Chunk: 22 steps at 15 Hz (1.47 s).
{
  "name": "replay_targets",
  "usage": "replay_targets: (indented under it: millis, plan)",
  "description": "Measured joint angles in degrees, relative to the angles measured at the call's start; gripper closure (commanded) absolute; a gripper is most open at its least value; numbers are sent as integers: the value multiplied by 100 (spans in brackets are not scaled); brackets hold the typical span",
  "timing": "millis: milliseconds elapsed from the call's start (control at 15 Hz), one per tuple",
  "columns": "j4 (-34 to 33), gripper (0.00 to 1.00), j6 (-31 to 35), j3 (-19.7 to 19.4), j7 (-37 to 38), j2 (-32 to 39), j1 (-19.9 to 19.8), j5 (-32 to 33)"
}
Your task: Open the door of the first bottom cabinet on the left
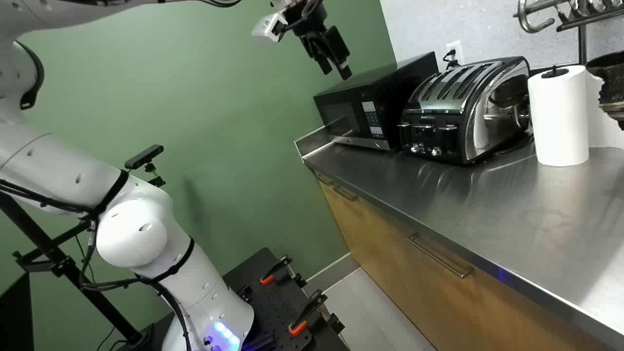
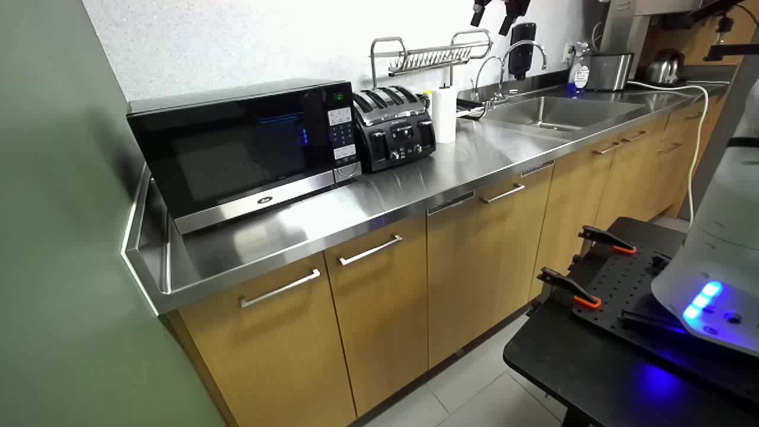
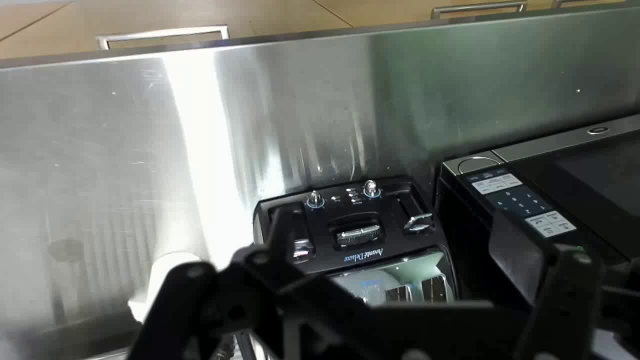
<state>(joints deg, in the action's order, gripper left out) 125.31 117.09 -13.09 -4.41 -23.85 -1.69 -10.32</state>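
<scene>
The door (image 2: 273, 356) is the flat brown wood panel at the left end of the row in an exterior view. It is shut, with a silver bar handle (image 2: 278, 289) near its top. Its cabinet (image 2: 197, 362) stands against the green wall, and its inside is hidden. In the wrist view only part of that door's handle (image 3: 590, 2) shows at the top right edge. My gripper (image 1: 335, 71) is open and empty, high above the counter, apart from the door. Its fingertips also show at the top of an exterior view (image 2: 490, 25) and spread wide in the wrist view (image 3: 395, 240).
A steel counter (image 2: 284, 237) overhangs the doors. A black microwave (image 2: 237, 154), a toaster (image 2: 397, 133) and a paper towel roll (image 2: 446, 115) stand on it. Matching panels (image 2: 379, 320) adjoin the door. A dish rack (image 2: 433, 56) hangs on the wall. My base sits on a black table (image 2: 563, 356).
</scene>
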Motion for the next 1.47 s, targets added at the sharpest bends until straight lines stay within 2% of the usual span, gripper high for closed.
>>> replay_targets:
  millis: [1000, 1200, 1467]
  plan:
    - [0, 0, 0, 40, 0, 1, -14, 0]
    - [59, 0, 1, 400, -1, -5, 12, 48]
    - [620, 0, 361, 1370, 11, -162, 323, 329]
